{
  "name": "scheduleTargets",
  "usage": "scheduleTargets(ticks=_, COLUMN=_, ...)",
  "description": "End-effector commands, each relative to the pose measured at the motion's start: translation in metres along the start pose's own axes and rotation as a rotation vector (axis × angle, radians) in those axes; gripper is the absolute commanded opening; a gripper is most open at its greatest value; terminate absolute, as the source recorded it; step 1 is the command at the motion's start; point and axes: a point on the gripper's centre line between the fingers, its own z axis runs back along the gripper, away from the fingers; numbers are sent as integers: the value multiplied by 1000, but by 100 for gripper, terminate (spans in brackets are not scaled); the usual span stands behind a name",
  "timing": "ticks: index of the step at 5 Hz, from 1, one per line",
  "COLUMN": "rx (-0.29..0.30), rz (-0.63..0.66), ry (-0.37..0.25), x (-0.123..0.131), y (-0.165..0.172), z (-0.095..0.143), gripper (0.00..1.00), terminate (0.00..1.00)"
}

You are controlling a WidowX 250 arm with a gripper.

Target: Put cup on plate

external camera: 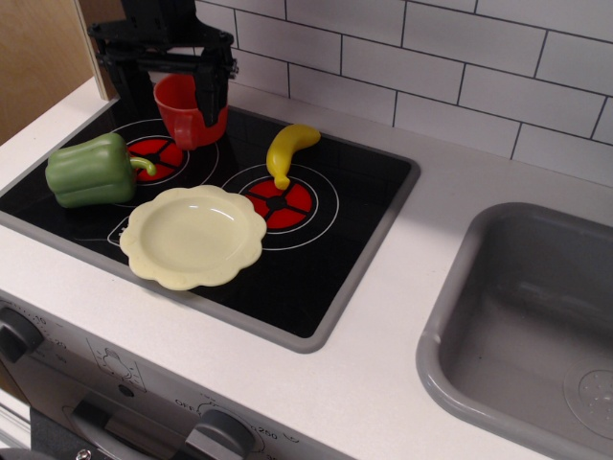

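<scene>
Black and two-fingered, the gripper (172, 86) reaches down from the top left corner of the single camera view, its fingers spread apart and straddling the red-orange plastic toy mug (189, 111): one finger (140, 88) stands at the mug's left side and the other finger (212, 94) crosses in front of its right rim. Whether the fingers actually press on the mug's wall cannot be told, so it is unclear if the mug is grasped or only bracketed. The mug sits upright at the back left of the black glass toy hob (345, 230), at the far edge of the rear red burner ring. The pale cream-yellow plastic plate with a scalloped rim (192, 236) lies at the front of the hob, well apart from the mug and nearer the camera, and holds nothing. A green plastic toy pepper (91, 170) lies on its side just left of both plate and mug, and a yellow plastic toy banana (286, 150) rests to the mug's right, touching the second burner ring. Around the hob runs a white counter (383, 374), with a grey moulded sink basin (522, 321) on the right, white tiled wall (460, 67) behind, and grey knobs (14, 333) along the front edge.
</scene>
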Motion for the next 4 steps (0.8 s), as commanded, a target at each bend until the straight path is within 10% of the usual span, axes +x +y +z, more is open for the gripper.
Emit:
scheduleTargets(ticks=1, rx=49, rz=24, ry=-61, x=9, y=-3, z=-8, gripper=100, terminate=0)
scheduleTargets(ticks=2, rx=72, rz=45, ry=-69, x=9, y=-5, z=-15, gripper=100, terminate=0)
scheduleTargets(ticks=3, rx=82, rz=58, ry=-83, x=11, y=-5, z=-16, gripper=0, terminate=0)
scheduleTargets(ticks=4, rx=87, rz=73, ry=-90, x=12, y=-4, z=-10, gripper=0, terminate=0)
